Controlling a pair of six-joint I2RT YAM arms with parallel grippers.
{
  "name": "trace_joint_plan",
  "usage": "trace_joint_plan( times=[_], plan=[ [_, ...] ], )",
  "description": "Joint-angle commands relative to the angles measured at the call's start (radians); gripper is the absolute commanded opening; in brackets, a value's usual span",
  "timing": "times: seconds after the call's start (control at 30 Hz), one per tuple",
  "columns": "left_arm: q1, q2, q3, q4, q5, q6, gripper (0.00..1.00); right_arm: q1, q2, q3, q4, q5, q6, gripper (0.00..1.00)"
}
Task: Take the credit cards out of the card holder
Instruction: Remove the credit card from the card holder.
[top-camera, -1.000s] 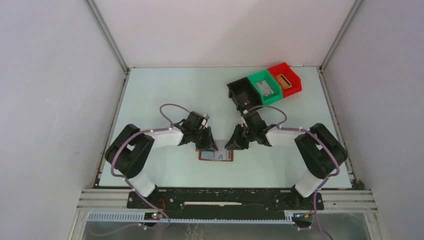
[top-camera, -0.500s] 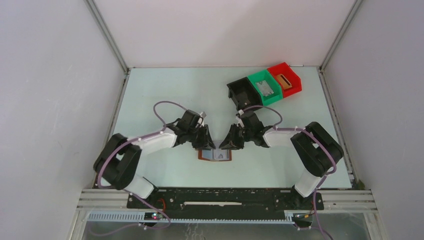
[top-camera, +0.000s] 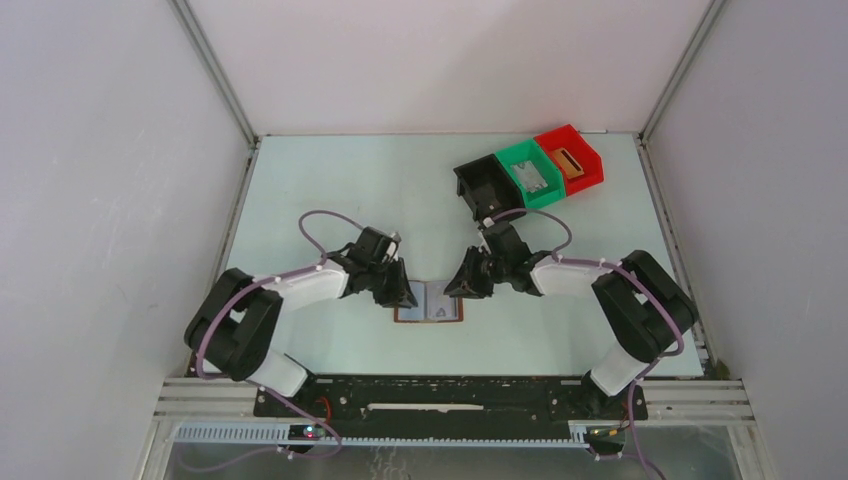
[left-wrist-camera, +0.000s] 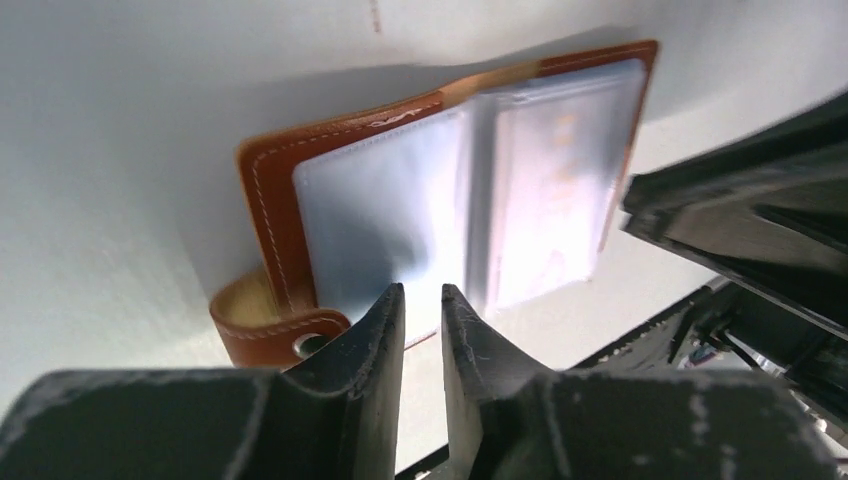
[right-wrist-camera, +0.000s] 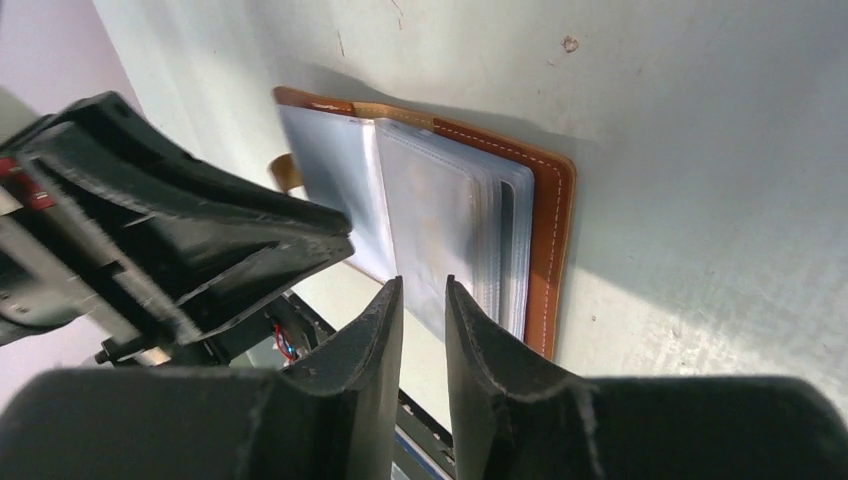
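The table (top-camera: 330, 190) carries three bins (top-camera: 530, 172) at 1 o'clock, well apart from the work. The card holder (top-camera: 428, 302) lies open toward 6 o'clock, its long axis running 9 to 3. The left gripper (top-camera: 400, 293) is at its 9 o'clock edge and the right gripper (top-camera: 462, 285) at its 2 o'clock corner, about equally near. Each gripper's jaws show a slim, empty gap. The credit cards (left-wrist-camera: 552, 195) sit blurred inside clear sleeves (right-wrist-camera: 440, 210). Nothing stands in the way.

A lab test booth: white panel walls (top-camera: 450, 60), aluminium frame rails (top-camera: 216, 70).
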Motion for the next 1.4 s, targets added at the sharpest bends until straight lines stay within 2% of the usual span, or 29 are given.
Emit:
trace_joint_plan(
  times=[0.0,0.23,0.57,0.9,1.03,1.17,1.37],
  plan=[
    [0.003,0.075,-0.012,0.0,-0.035,0.02,0.24,0.006,-0.049,-0.008,-0.029,0.052,-0.028,0.31],
    [0.003,0.121,-0.044,0.063,-0.024,-0.007,0.23,0.019,0.005,-0.008,-0.001,0.028,-0.013,0.32],
    [0.003,0.127,-0.022,0.061,-0.016,0.007,0.22,0.034,0.027,-0.008,0.022,0.013,0.011,0.32],
    [0.003,0.125,-0.041,0.085,-0.001,-0.008,0.21,0.034,0.013,-0.028,-0.037,0.105,0.031,0.33],
    [0.003,0.126,-0.04,0.09,0.005,-0.006,0.21,0.047,0.035,-0.028,0.032,0.063,0.055,0.33],
    [0.002,0.089,-0.024,0.048,-0.004,0.002,0.22,0.06,0.031,-0.028,0.113,0.019,0.094,0.33],
    [0.001,-0.033,0.039,-0.084,-0.074,0.036,0.24,0.045,0.024,-0.029,0.075,0.059,0.088,0.32]
  ],
)
